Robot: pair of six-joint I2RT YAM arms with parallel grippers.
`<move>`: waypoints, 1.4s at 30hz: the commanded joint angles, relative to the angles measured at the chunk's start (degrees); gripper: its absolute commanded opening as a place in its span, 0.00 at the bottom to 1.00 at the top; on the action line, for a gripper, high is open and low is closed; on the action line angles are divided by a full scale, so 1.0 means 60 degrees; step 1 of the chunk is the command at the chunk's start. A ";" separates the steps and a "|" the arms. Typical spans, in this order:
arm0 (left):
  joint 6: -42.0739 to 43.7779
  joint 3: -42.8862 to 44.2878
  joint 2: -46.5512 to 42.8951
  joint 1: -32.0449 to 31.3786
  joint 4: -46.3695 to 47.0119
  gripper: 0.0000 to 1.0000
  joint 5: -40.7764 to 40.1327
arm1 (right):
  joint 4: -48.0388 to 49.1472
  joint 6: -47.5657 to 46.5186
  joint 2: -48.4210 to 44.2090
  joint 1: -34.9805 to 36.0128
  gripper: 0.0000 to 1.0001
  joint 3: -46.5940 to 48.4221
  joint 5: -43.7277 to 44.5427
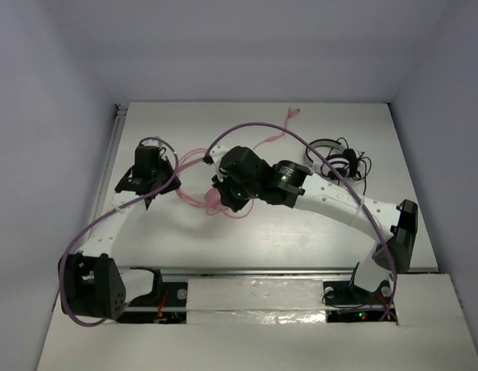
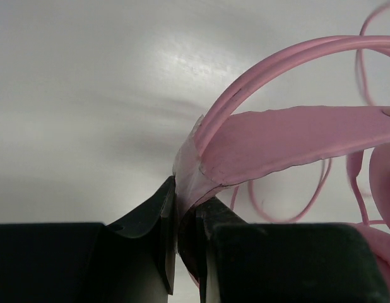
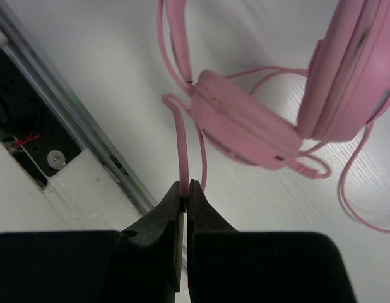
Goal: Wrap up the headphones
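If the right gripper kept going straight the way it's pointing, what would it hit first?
Probably the nearer ear cup of the headphones, just beyond the cable the right gripper pinches; depth is unclear, so it could meet the table instead.

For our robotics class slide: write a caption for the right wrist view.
Right gripper pinching the thin cable of the pink headphones, ear cups beyond, white table beneath.

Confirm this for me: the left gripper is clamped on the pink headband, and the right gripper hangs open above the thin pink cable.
Not quite. The right gripper is not open: the right wrist view shows its jaws pinched shut on the thin pink cable. The rest stands: the left gripper is clamped on the pink headband.
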 commanded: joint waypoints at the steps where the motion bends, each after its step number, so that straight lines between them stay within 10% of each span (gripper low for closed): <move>1: 0.1225 0.0605 0.0075 -0.0154 -0.0166 0.00 0.1264 | -0.1155 -0.0687 0.0384 -0.0001 0.00 0.0569 0.0581; 20: 0.2049 0.0092 0.0193 -0.0667 0.0420 0.00 0.2615 | -0.2270 -0.0439 -0.0668 -0.0104 0.17 -0.0498 0.2090; 28: 0.2166 0.0385 0.0091 -0.0960 0.0390 0.00 0.2922 | -0.2403 0.0073 -0.1197 -0.0192 0.00 -0.1567 0.2838; 42: 0.2137 0.0298 0.0134 -0.1721 0.0389 0.00 0.3739 | 0.0158 -0.0215 -0.1827 -0.0500 0.00 -0.1101 0.6282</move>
